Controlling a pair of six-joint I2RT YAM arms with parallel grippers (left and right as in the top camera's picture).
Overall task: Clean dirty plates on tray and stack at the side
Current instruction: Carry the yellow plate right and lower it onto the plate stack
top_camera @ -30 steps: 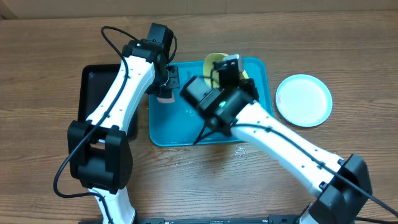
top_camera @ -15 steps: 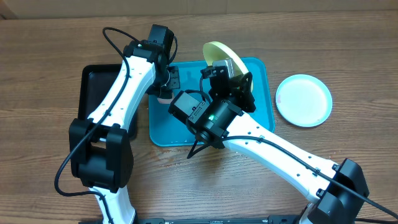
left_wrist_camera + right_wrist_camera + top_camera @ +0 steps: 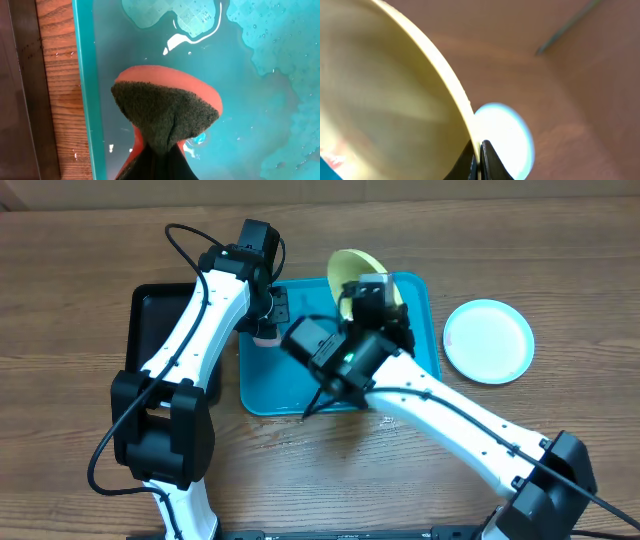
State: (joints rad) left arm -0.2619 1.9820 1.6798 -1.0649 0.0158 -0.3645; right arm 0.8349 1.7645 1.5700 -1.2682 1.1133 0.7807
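Two white robot arms work at a wooden table (image 3: 80,240), seen from overhead and from each wrist. The left claw (image 3: 157,165) is clenched on an orange sponge (image 3: 167,107) with a dark scouring face. The sponge is at the wet floor of the teal tray (image 3: 270,395), near its far left corner (whether it touches is hard to judge). Puddles of water spread across the tray. The right claw (image 3: 480,160) grasps a yellow-green plate (image 3: 350,262) by its rim, holding it tilted on edge over the tray's far side. A faint reddish smear shows low on its face. A pale plate (image 3: 488,340) lies flat on the table, right of the tray. A black tray (image 3: 150,315) sits to the left.
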